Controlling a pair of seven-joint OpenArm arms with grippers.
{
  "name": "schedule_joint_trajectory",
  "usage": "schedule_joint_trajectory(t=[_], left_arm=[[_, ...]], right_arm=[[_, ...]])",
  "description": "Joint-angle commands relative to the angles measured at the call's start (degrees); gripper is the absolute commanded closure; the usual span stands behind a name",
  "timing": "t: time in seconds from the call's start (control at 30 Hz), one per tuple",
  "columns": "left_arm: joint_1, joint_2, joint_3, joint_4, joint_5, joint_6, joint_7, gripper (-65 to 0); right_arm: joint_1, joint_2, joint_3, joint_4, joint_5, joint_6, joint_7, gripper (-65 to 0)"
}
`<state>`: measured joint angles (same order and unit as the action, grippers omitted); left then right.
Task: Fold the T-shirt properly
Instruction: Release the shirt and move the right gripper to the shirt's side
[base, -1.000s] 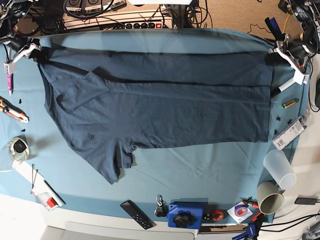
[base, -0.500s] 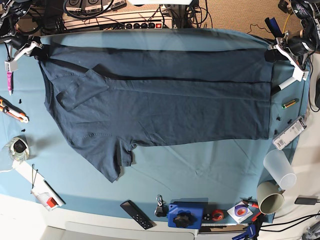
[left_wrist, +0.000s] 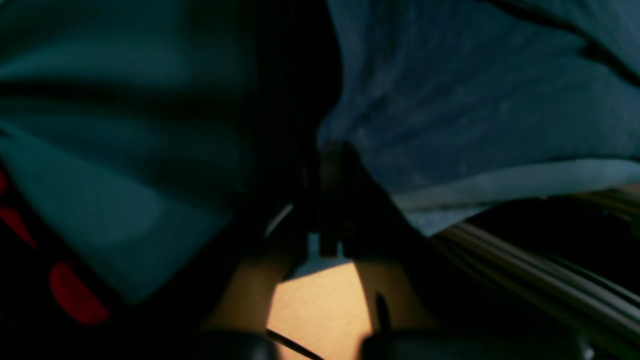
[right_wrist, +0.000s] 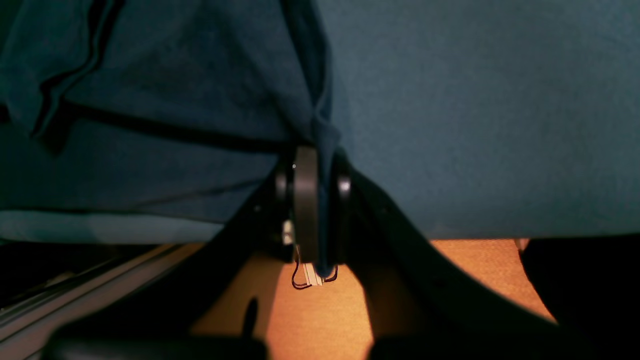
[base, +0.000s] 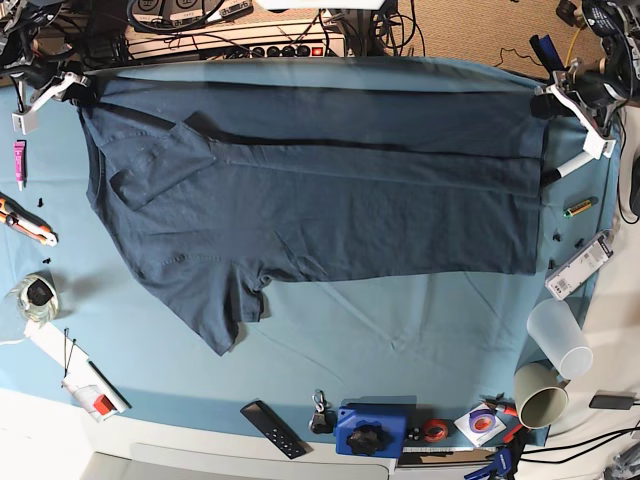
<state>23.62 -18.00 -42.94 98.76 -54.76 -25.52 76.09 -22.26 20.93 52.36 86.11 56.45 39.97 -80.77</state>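
The dark navy T-shirt (base: 330, 200) lies spread across the teal table cloth (base: 420, 340), collar end to the left and hem to the right, with one sleeve (base: 225, 320) pointing toward the front. Its far edge is stretched taut between both grippers. My left gripper (base: 546, 103) is at the far right corner, shut on the shirt's hem corner; in the left wrist view the left gripper (left_wrist: 331, 160) pinches the fabric (left_wrist: 475, 100). My right gripper (base: 80, 90) is at the far left, and in the right wrist view the right gripper (right_wrist: 312, 172) is shut on a pinch of shirt (right_wrist: 150, 100).
Two cups (base: 558, 338) and a white device (base: 580, 263) stand at the right edge. A remote (base: 272, 428) and a blue device (base: 370, 430) sit at the front. Tools (base: 28, 222) and a tape roll (base: 38, 295) lie on the left. A power strip (base: 250, 40) is behind the table.
Both grippers have moved toward the table's far edge, pulling the shirt's far edge back with them. The whole shirt has slid away from the front.
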Motion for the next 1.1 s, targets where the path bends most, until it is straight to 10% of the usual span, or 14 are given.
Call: schedule_joint_trajectory(t=[0.0,0.37,0.57,1.07], left_arm=[[0.57,-1.25,-0.50,0.96,0.13,0.20,0.02,0.0],[1.14,-1.22,-4.20,0.96,-2.78,-0.09,-0.70,0.0],[1.09,-1.22,-4.20,1.20,-7.06,-0.09,-1.14,-27.2],[1.01,-1.20,-4.24,18.21,-0.66,-0.09,-5.84,-27.5]], right_arm=[[-0.11,1.49,0.63,0.90,0.31,0.03,0.77,0.0],[-0.11,1.49,0.63,0.90,0.33,0.03,0.77,0.0],[-0.11,1.99,0.63,0.90,2.03,0.03,0.77,-13.7],[4.35,7.65,6.19,0.92,16.90,0.03,0.77,-13.7]])
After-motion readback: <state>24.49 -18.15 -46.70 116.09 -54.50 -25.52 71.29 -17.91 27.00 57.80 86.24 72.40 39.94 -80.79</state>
